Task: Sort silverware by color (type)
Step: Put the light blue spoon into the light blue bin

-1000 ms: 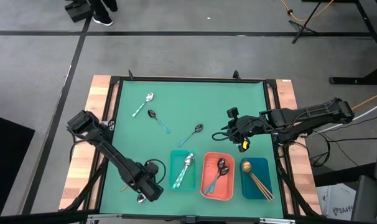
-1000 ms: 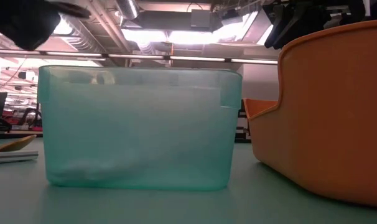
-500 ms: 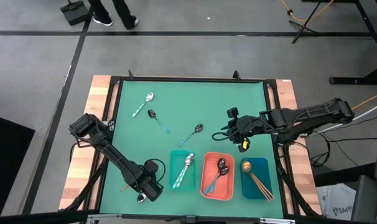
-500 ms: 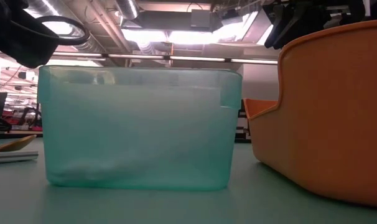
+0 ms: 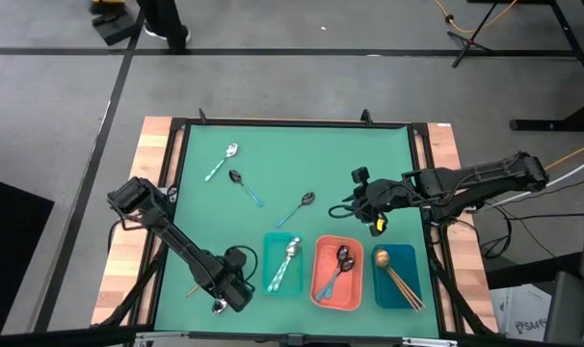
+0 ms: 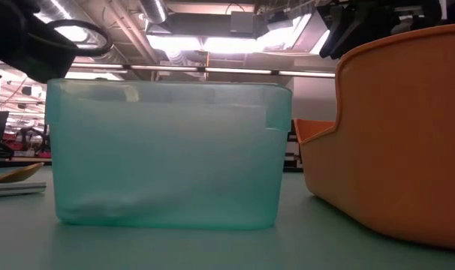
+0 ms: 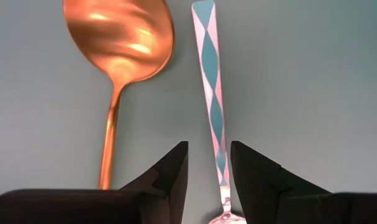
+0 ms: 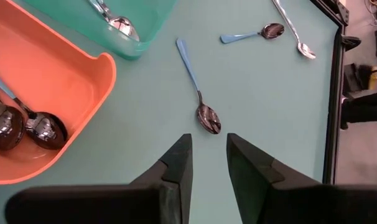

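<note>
At the table's near left, my left gripper (image 5: 223, 299) points down, open. In the left wrist view its fingers (image 7: 208, 147) stand on either side of a silver spoon's teal-patterned handle (image 7: 212, 87); whether they touch it I cannot tell. A copper spoon (image 7: 119, 43) lies beside it, flat on the mat. Farther back lie a silver spoon (image 5: 221, 162) and two dark spoons with blue handles (image 5: 245, 187) (image 5: 297, 209). My right gripper (image 5: 358, 200) hangs open at the middle right, above a dark spoon (image 8: 200, 93), nothing between its fingers (image 8: 208, 138).
Along the near edge stand a teal tray (image 5: 269, 275) with silver spoons, a coral tray (image 5: 354, 289) with dark spoons and a dark blue tray (image 5: 408, 260) with copper spoons. The low view shows the teal tray's wall (image 6: 167, 150) and the coral tray's wall (image 6: 393, 142). A person's legs (image 5: 162, 19) stand beyond the far edge.
My left arm has tipped a little and its gripper has come slightly lower over the two spoons at the near left. The person beyond the far edge has walked about. Nothing on the table has moved.
</note>
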